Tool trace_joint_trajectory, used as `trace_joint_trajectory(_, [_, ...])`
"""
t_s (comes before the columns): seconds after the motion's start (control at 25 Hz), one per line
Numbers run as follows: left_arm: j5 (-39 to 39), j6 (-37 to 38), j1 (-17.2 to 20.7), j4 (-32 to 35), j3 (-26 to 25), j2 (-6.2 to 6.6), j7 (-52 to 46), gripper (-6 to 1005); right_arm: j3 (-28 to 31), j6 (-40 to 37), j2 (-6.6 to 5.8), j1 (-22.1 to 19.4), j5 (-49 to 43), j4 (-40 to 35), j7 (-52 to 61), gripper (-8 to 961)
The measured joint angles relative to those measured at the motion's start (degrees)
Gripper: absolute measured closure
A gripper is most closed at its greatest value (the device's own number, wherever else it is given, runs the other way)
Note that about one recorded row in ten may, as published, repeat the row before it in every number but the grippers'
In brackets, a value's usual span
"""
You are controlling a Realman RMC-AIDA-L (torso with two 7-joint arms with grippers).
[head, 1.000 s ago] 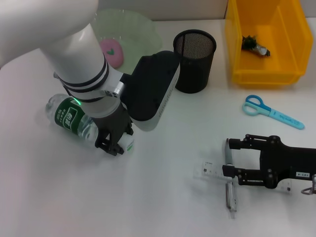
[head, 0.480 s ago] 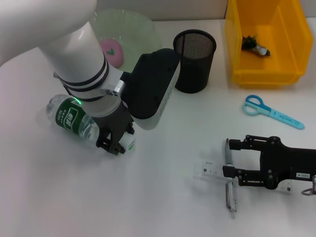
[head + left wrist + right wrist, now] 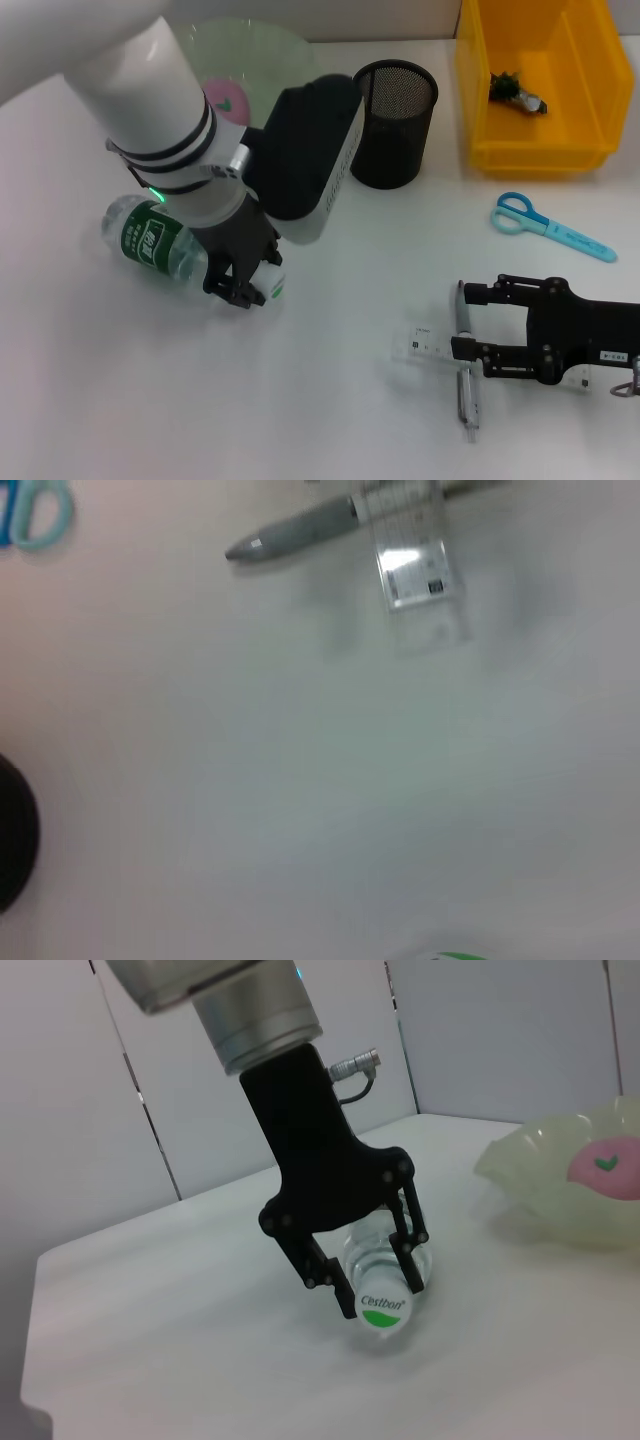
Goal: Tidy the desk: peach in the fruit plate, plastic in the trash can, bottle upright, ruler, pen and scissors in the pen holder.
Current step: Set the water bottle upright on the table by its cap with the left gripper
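Left gripper [image 3: 247,283] is clamped around the neck of the bottle [image 3: 160,248], which lies on its side on the desk [image 3: 330,400] just in front of the fruit plate [image 3: 270,50]. Looks like the bottle-upright step is on, so next it probably needs a lift and swing to stand it on its base. Over to the right, the right gripper [image 3: 462,318] sits spread apart near the pen [image 3: 467,395] and ruler [image 3: 425,347], scissors [image 3: 548,226] further back.
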Motion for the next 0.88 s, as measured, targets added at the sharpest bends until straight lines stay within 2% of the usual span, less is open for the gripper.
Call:
trace_joint_trajectory(0.28, [-2.29,1.47,-0.2,0.09,-3.37,0.13,0.47,558,0.0,0.0,0.04,-0.18,0.0,0.0,0.0,209])
trace_joint_trajectory(0.36, [-3.42,2.77,-0.39,0.2,-6.62,0.25,0.8,559,0.0,0.0,0.04,-0.18,0.0,0.0,0.0,209])
trace_joint_trajectory(0.48, [-3.94,3.35,-0.49,0.22,-8.23,0.28,1.0,559,0.0,0.0,0.04,-0.18,0.0,0.0,0.0,209])
trace_joint_trajectory(0.6, [-5.59,5.27,-0.8,0.24,-12.78,0.47,1.54,559,0.0,0.0,0.04,-0.17,0.0,0.0,0.0,209])
trace_joint_trajectory(0.72, [-5.59,5.27,-0.8,0.24,-12.78,0.47,1.54,560,0.0,0.0,0.04,-0.08,0.0,0.0,0.0,209])
trace_joint_trajectory(0.76, [-7.02,7.61,-0.95,0.24,-18.54,0.54,2.38,560,0.0,0.0,0.04,-0.03,0.0,0.0,0.01,209])
trace_joint_trajectory(0.88, [-7.55,8.52,-0.98,0.23,-20.96,0.54,2.71,560,0.0,0.0,0.04,-0.02,0.0,0.0,0.0,209])
